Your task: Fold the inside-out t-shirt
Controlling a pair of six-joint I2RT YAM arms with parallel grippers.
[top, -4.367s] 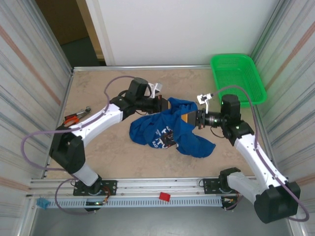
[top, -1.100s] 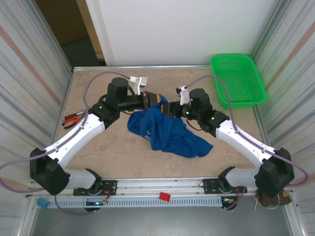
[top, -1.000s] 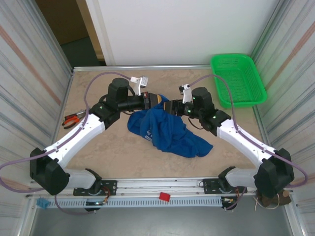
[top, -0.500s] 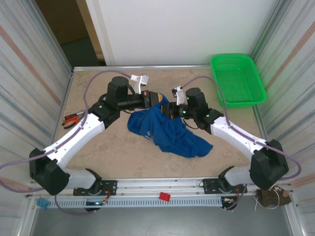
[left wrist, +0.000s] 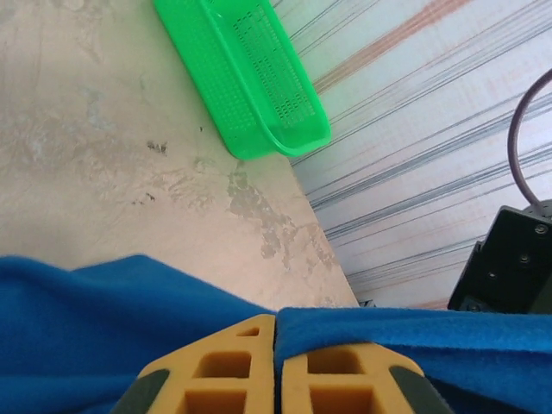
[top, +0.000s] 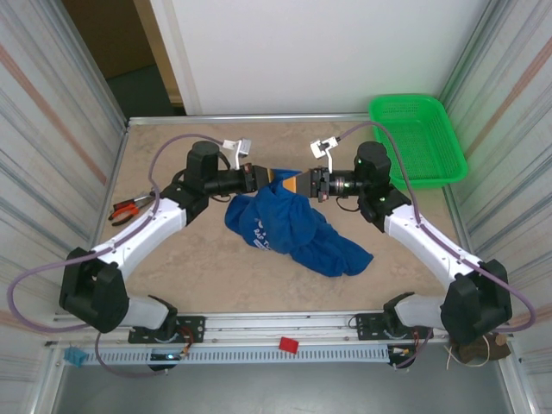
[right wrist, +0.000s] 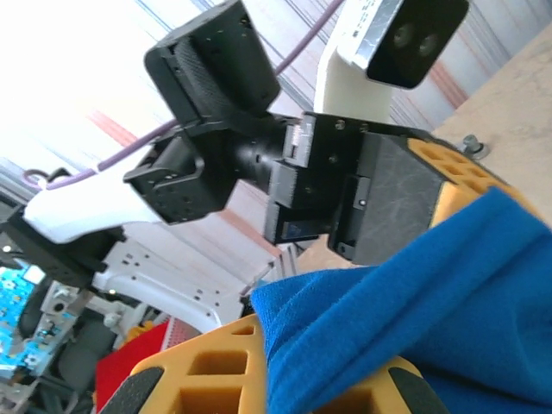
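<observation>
The left claw (top: pixel 278 178) and right claw (top: pixel 302 183) face each other, nearly touching, each pinched tight on the top edge of the blue t-shirt (top: pixel 289 226). The rest slumps on the table (top: pixel 190 259) just to their near side.

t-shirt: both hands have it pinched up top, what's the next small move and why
Probably draw the left hand and right hand apart sideways. Both are shut on an edge of the t-shirt, close together, and the rest lies bunched on the table, so spreading should open it out.
</observation>
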